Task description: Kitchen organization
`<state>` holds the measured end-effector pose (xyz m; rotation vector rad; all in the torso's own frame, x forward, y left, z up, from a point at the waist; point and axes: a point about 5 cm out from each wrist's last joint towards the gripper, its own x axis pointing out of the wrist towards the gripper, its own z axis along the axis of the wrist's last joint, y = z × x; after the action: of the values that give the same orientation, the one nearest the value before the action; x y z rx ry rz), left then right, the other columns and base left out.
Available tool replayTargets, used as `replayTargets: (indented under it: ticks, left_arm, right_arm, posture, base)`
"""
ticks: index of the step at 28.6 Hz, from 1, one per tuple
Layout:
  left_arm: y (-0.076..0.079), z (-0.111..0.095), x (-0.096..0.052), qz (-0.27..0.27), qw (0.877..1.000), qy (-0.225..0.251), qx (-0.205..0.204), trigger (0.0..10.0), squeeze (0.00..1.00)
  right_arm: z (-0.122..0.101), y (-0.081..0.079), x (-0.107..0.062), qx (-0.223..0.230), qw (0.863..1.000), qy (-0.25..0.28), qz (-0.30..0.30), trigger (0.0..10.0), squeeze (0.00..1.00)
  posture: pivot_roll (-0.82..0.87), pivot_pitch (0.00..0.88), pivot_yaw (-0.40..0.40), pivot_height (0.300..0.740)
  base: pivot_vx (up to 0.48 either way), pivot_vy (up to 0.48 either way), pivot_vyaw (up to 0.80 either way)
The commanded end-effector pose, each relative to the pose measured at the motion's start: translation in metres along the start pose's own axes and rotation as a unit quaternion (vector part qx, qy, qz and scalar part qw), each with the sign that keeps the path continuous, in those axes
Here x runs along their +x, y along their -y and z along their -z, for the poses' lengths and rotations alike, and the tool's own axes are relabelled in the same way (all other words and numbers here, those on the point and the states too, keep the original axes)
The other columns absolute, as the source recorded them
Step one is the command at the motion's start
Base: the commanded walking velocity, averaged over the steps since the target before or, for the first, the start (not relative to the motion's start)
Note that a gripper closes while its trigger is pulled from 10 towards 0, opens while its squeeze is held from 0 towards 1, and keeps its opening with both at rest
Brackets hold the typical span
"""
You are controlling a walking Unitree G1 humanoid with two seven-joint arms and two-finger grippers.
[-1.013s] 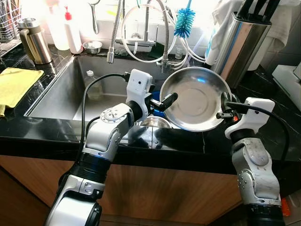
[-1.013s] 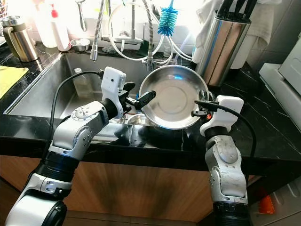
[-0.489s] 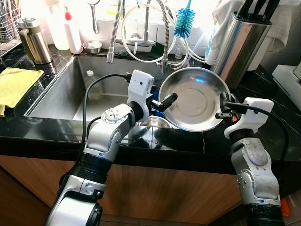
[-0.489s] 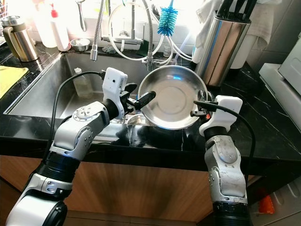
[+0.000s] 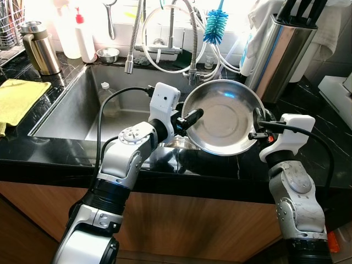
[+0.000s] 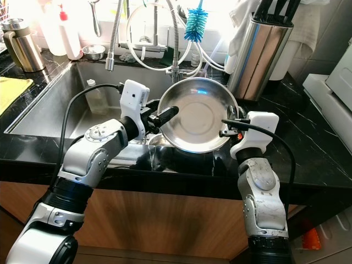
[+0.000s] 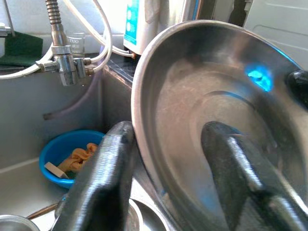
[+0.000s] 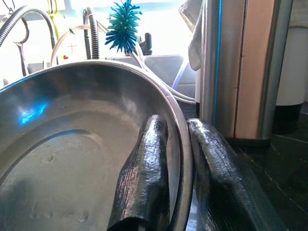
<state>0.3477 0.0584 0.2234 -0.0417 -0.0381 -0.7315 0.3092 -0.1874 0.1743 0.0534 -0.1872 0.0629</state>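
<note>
We find the steel bowl [image 5: 225, 116] held tilted above the sink [image 5: 71, 113], over its right end, just left of the knife block [image 5: 283, 47]. The left hand [image 7: 166, 180] straddles the bowl's left rim, fingers loosely spread, one inside and one outside. The right hand [image 8: 175, 173] is clamped on the right rim. We judge the bowl light, rigid and slick; the thin rim is the sound hold. A labelled container behind the sink carries print we cannot read.
</note>
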Motion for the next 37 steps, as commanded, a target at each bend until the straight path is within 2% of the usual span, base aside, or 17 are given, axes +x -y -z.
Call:
replayTargets:
  ticks: [1,37]
  left_arm:
    - [0.0008,0.0007,0.0007,-0.004,1.000,-0.009,0.005,0.0,0.00]
    - [0.0079,0.0040,0.0002,0.024,0.999,-0.023,0.014,0.0,0.00]
  right_arm:
    - [-0.0094,-0.0009,0.0021,-0.008,1.000,0.021,-0.005,10.0,0.00]
    - [-0.0061,-0.0086,0.0044,-0.047,0.998,0.013,-0.031,10.0,0.00]
  posture:
    - [0.13,0.019,-0.081,0.740]
    - [0.13,0.009,-0.084,0.740]
  base:
    - [0.000,0.000,0.00]
    - [0.000,0.000,0.00]
